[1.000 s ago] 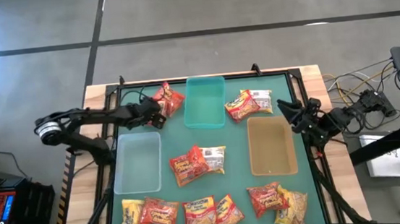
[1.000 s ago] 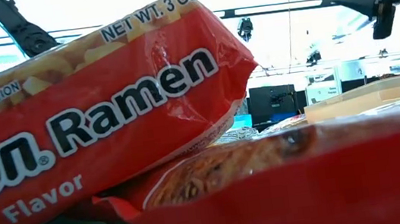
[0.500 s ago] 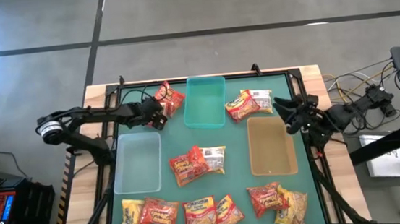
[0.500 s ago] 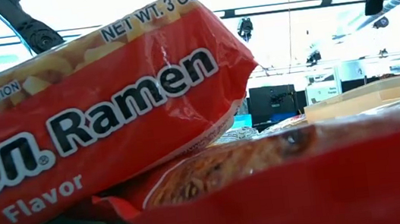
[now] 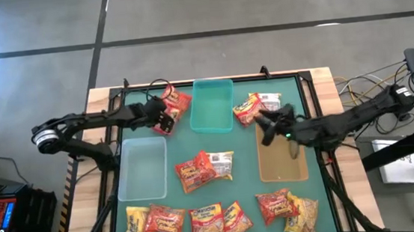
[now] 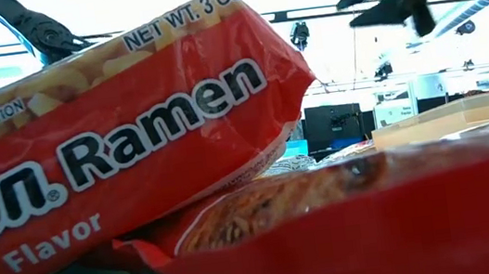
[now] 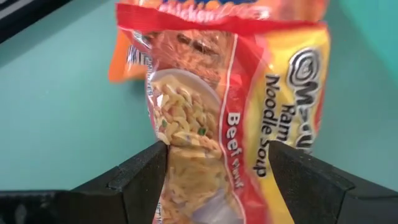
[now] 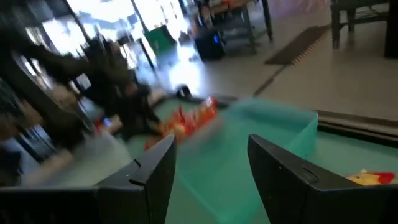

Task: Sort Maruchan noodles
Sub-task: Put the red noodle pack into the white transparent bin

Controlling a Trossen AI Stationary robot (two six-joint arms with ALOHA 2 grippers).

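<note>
Left jaws (image 7: 214, 177): clamped across a beef packet (image 7: 230, 112), which hangs between the pads, so it can be carried to a bin.
Right jaws (image 8: 208, 177): apart, nothing between them, raised beside the tan bin (image 5: 281, 151); likely heading for another packet.
Other noodles (image 5: 204, 169): loose on the bench (image 5: 247, 191), some near the jaws, unsorted.

Noodle packet (image 7: 211, 118) glossy crinkly plastic; teal bin (image 5: 212, 106) smooth plastic; pincer fingers (image 7: 140, 180) matt.
</note>
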